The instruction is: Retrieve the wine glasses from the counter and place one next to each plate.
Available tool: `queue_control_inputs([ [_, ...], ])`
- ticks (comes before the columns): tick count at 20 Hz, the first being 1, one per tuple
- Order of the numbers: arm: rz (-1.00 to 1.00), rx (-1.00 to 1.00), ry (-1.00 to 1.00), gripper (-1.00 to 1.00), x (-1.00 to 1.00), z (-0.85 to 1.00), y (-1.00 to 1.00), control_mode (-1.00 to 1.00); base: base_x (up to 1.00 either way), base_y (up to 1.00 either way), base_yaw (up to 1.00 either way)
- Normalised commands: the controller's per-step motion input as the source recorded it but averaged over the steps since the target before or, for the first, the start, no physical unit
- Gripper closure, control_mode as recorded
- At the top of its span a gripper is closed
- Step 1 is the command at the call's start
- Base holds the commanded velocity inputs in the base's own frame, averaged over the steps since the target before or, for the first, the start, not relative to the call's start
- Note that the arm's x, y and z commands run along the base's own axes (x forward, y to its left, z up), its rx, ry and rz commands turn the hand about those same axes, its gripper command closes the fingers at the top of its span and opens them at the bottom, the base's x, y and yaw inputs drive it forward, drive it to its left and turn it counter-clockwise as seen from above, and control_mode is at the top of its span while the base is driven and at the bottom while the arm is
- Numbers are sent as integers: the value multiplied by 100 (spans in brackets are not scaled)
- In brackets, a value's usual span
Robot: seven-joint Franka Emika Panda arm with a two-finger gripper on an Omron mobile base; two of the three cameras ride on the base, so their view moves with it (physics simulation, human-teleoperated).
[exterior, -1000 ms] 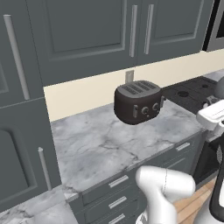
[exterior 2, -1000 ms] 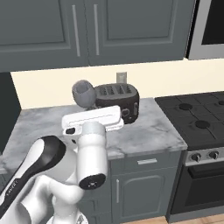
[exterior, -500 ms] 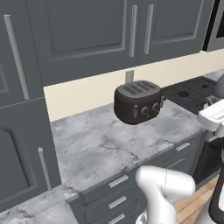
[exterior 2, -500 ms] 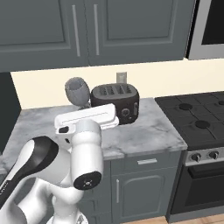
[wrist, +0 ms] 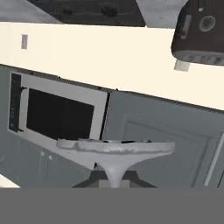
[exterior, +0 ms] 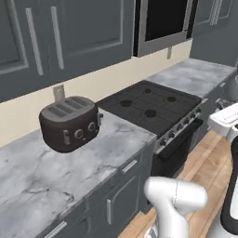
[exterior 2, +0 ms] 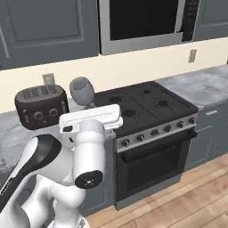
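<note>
You've got the gripper (exterior 2: 84,107) clamped on a wine glass (exterior 2: 82,90) just right of the toaster (exterior 2: 35,107); keep it upright while driving.

2 base views flank arm, sharing toaster (exterior: 69,123), stove (exterior 2: 144,107); hand view inverted

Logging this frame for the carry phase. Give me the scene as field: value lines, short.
gripper: shut on wine glass, at its stem
glass pose: bowl above the hand, close to upright, off the counter
glass foot: fills the hand view foreground
toaster: dark, four slots, on the counter
stove: black cooktop with burners, oven below, right of toaster
microwave: mounted above the stove
counter: marble, continues right of the stove
plates: none to report
</note>
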Motion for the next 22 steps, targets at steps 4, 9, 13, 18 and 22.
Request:
queue_control_inputs([
  [4,0,0,0,100,0,0,0,100,9,-100,-50],
  [9,0,0,0,100,0,0,0,100,7,-100,-41],
  [13,0,0,0,100,0,0,0,100,0,-100,-30],
  [18,0,0,0,100,0,0,0,100,56,-100,-26],
  [22,0,0,0,100,0,0,0,100,100,-100,-21],
])
